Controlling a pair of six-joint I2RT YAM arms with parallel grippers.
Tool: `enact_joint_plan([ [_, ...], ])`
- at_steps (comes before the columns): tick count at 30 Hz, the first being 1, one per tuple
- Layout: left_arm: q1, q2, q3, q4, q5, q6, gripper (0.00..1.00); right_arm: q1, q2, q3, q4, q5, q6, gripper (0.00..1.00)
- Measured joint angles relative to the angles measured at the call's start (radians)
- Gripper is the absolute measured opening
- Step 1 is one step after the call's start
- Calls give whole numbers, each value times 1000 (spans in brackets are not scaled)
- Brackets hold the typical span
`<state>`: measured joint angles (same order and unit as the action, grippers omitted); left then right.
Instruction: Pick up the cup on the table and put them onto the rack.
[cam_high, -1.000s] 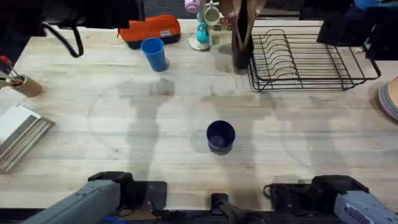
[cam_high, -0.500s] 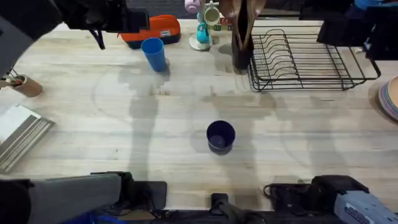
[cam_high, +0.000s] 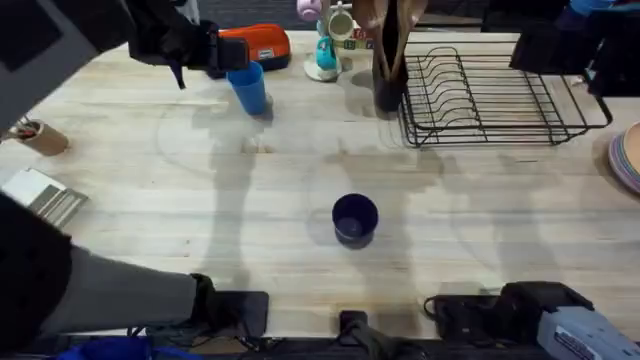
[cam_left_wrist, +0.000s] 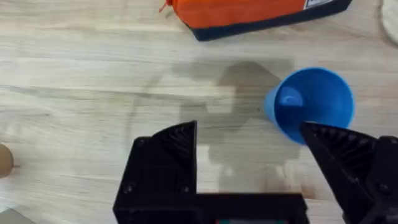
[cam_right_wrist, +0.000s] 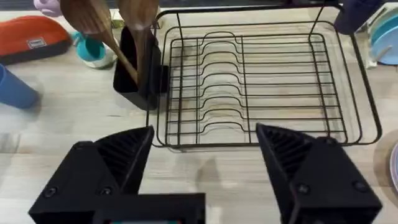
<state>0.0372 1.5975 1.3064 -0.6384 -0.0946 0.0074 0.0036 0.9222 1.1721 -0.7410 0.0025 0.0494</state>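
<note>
The light blue cup (cam_high: 248, 87) stands upright at the back left of the table. My left gripper (cam_high: 220, 52) hovers just behind and left of it, open. In the left wrist view the blue cup (cam_left_wrist: 311, 104) lies off to one side of the open left gripper (cam_left_wrist: 261, 149), close to one fingertip (cam_left_wrist: 339, 146) and not between the jaws. The dark navy cup (cam_high: 354, 218) stands alone mid-table. The black wire rack (cam_high: 490, 92) holds nothing at the back right. My right gripper (cam_right_wrist: 205, 152) is open and faces the rack (cam_right_wrist: 261, 81) from well back.
An orange pouch (cam_high: 255, 45) lies just behind the blue cup. Pastel mugs on a stand (cam_high: 325, 40) and a black holder with wooden spoons (cam_high: 385, 70) sit left of the rack. Plates (cam_high: 628, 155) are at the right edge, a pen holder (cam_high: 40, 137) at the left.
My left arm has swung right along the back of the table, bringing its gripper close to the light blue cup. Both cups, the rack and the right arm have stayed put.
</note>
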Motion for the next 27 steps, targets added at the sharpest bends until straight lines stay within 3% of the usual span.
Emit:
enact_joint_plan([
  [27, 0, 148, 0, 96, 10, 0, 991, 0, 0, 0, 0, 0, 0, 997],
])
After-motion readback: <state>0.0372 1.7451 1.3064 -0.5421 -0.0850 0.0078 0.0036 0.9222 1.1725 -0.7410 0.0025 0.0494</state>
